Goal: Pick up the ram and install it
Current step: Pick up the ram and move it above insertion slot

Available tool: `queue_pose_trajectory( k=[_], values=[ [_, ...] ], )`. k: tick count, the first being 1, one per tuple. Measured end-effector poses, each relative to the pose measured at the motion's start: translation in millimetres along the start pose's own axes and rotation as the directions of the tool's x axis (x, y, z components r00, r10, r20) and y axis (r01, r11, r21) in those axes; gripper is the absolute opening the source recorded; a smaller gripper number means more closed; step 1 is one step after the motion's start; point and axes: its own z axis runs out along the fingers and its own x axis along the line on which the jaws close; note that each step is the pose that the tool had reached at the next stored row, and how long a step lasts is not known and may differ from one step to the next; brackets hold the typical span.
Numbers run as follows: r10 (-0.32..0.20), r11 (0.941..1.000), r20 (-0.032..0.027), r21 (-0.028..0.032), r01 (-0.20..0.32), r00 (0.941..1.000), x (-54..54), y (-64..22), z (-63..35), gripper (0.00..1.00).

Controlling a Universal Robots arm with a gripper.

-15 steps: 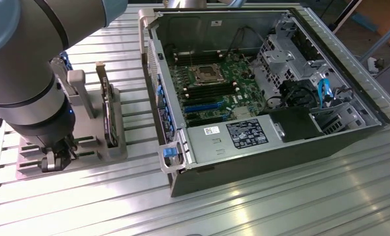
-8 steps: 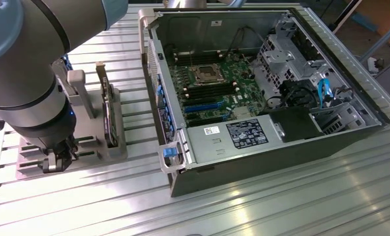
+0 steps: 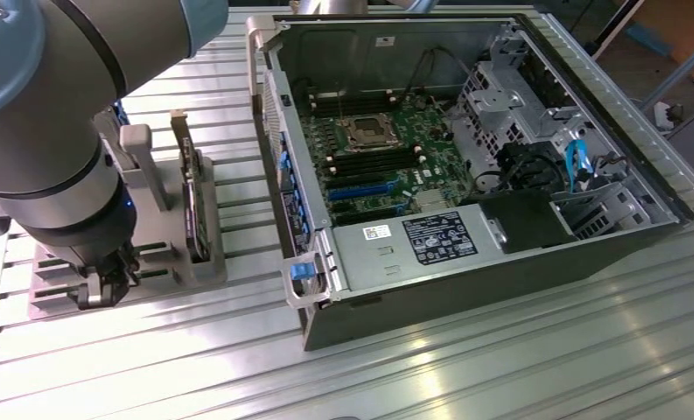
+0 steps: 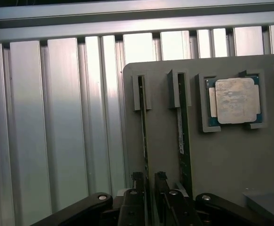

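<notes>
Gripper point(image 4: 149, 178) low over grey holder tray point(image 4: 221, 155), fingers point(image 4: 137, 181) apart, not clamped. Ram point(image 4: 144, 136) stands on edge in tray slot, its near end between the two fingers; one finger just beside it, gap on other side. Twin stick point(image 4: 184, 136) upright in next slot, just beside. Square silver processor point(image 4: 234, 101) flat in own recess beyond that. Tray rests on ribbed metal table point(image 4: 57, 117). Exterior view: arm point(image 3: 43, 131) at left, open computer case point(image 3: 499, 271) at right, motherboard point(image 3: 382, 149) exposed.
</notes>
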Motion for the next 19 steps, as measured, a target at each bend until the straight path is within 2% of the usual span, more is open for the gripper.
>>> queue_pose_trajectory(
  k=[19],
  values=[
    [0.0,1.0,0.0001,0.0001,0.0,1.0,-1.2,0.0,2.8,0.24]
  ],
)
